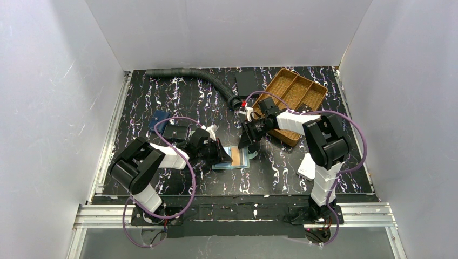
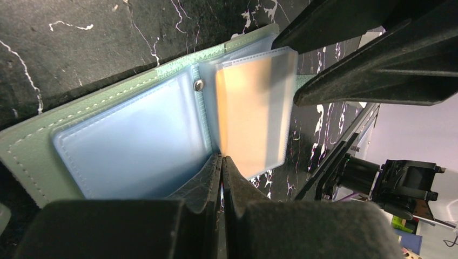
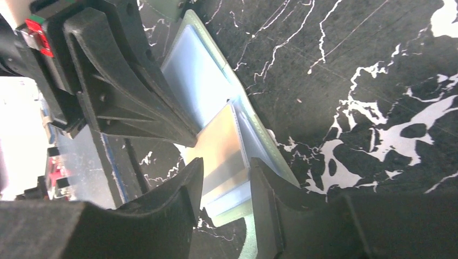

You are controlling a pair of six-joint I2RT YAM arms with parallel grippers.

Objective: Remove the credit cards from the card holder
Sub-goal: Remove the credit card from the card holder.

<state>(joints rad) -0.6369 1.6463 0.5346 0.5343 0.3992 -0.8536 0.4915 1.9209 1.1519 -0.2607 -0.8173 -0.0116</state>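
Card holder (image 2: pixel 135 145) lies open and flat on the black, white-veined marble-look table (image 2: pixel 81 43). The outer skin is sage green with a stitched border. Inside are pale blue, frosted plastic sleeves with rounded corners. A small metal snap stud (image 2: pixel 199 84) sits at its centre fold.

Contents: the tan card (image 2: pixel 254 113) shows through one cloudy sleeve on the half toward the right arm. It is a thin rectangle with soft, blurred edges. The sleeve on the other half shows only blue.

Left gripper (image 2: pixel 222 162): padded dark fingers are pressed together at the holder's near edge by the fold, tips down on it. I cannot tell whether a sleeve leaf is nipped between them.

Right gripper (image 3: pixel 225 164): smooth black fingers (image 3: pixel 178 199) are apart, one on each side of the card-bearing sleeve at its outer end. Contact is not clear.

Around the holder, from the top view:
- Beyond it, past the right gripper, is a brown woven-look tray (image 1: pixel 294 91) divided into long compartments. Its contents cannot be made out.
- Also beyond it are a ribbed black hose (image 1: pixel 200 78) and a flat black slab (image 1: pixel 247 82).
- A navy pouch (image 1: pixel 157 118) lies off to the left-arm side.
- A white box (image 1: pixel 306 166) sits well off to the right-arm side.

The two grippers crowd the holder from both sides. The table edge nearest the arm bases runs close to its near side.
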